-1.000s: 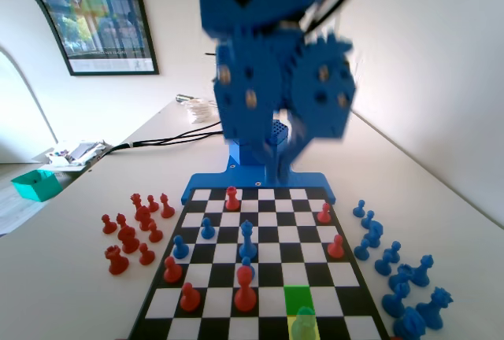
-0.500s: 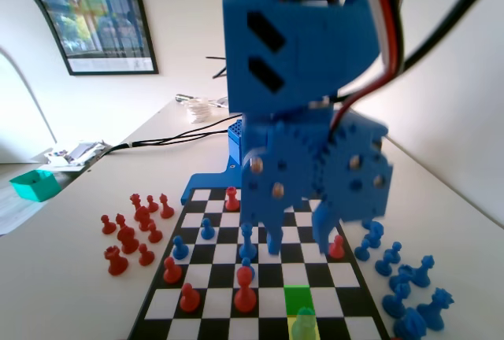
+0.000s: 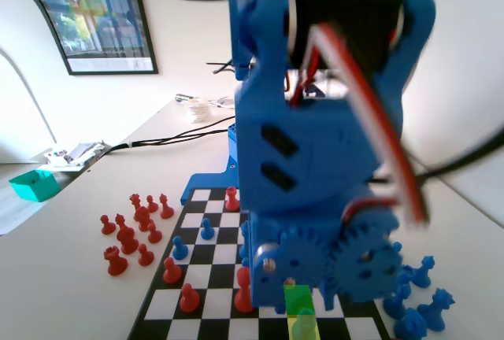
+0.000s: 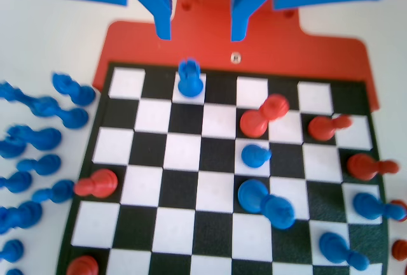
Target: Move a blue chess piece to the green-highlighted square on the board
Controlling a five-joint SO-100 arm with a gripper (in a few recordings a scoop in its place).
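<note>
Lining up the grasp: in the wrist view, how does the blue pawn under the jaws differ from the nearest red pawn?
The small blue plastic pawn is blue, the round-headed red plastic pawn red. The blue pawn stands in the chequered board's end row, just below the open gripper; the red pawn sits one row lower, further right. The red pawn looks larger. Both stand free, untouched.

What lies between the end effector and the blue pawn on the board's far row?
No piece stands there. In the wrist view, only the robot's base plate and the black-and-white chequered board's edge separate the open blue end effector from the small blue round-headed plastic pawn.
</note>
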